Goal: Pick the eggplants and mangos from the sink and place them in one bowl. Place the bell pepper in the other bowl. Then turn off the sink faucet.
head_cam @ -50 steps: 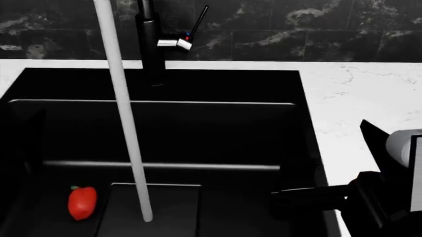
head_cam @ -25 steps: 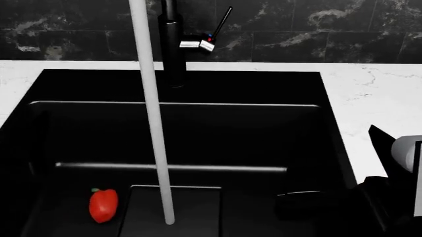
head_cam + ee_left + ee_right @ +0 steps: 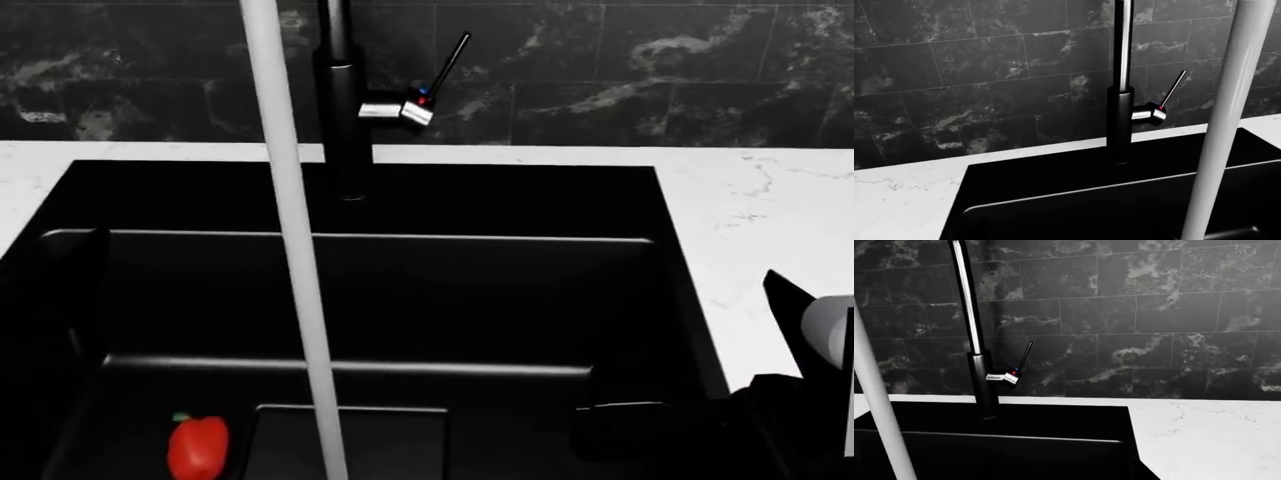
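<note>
The red bell pepper (image 3: 198, 447) lies on the floor of the black sink (image 3: 400, 290), left of the drain plate (image 3: 387, 440). The black sink faucet (image 3: 344, 110) stands at the back rim with its lever (image 3: 447, 58) tilted up, and a white stream of water (image 3: 291, 260) falls into the basin. My right gripper (image 3: 621, 425) is a dark shape low against the sink's right wall; its jaws cannot be made out. Both wrist views face the faucet (image 3: 1119, 120) (image 3: 983, 380) and show no fingers. No eggplants, mangos or bowls are in view. My left gripper is a dark shape at the left edge of the head view.
White marble countertop (image 3: 761, 220) borders the sink to the right and behind, under a dark tiled wall (image 3: 641, 60). A stepped ledge (image 3: 347, 366) runs across the basin. My right arm's housing (image 3: 814, 400) fills the lower right corner.
The head view has shifted, so the sink and faucet now sit lower in frame. The pepper and my right arm sit nearer the bottom edge. Water keeps running.
</note>
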